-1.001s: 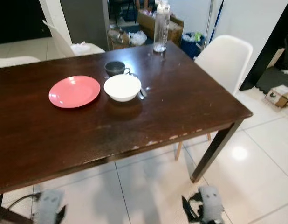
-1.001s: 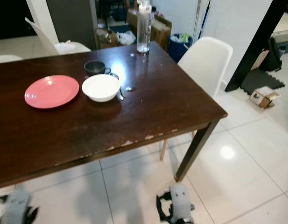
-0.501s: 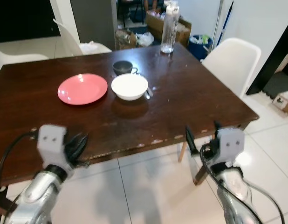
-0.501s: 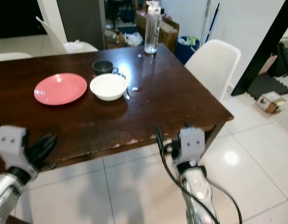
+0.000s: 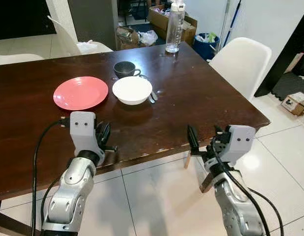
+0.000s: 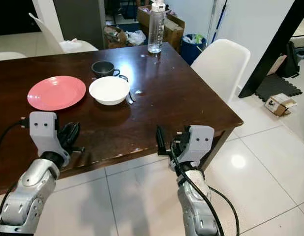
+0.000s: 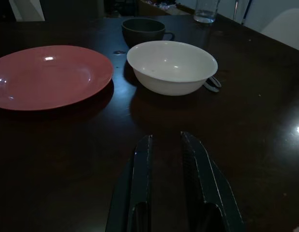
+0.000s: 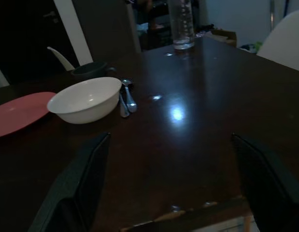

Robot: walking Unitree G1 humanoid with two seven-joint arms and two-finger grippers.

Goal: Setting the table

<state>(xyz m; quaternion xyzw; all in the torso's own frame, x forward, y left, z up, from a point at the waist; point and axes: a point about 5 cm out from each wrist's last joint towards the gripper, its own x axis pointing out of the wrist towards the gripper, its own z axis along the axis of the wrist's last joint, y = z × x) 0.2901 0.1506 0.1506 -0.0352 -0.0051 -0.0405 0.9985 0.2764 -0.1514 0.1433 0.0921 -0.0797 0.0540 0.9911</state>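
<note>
Left eye view: dark wood table [image 5: 201,98], white tile floor [image 5: 157,196].

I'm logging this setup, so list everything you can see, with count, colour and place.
Table: one, dark brown wood, ahead.
Plate: one, pink, on the table's left part.
Bowl: one, white, right of the plate.
Cup: one, dark, behind the bowl.
Spoons: apparently two, metal, right of the bowl.
Bottle: one, clear, far table edge.
Chairs: white, around the table.
Left hand: fingers nearly shut, over the near edge.
Right hand: open, at the near edge.
</note>
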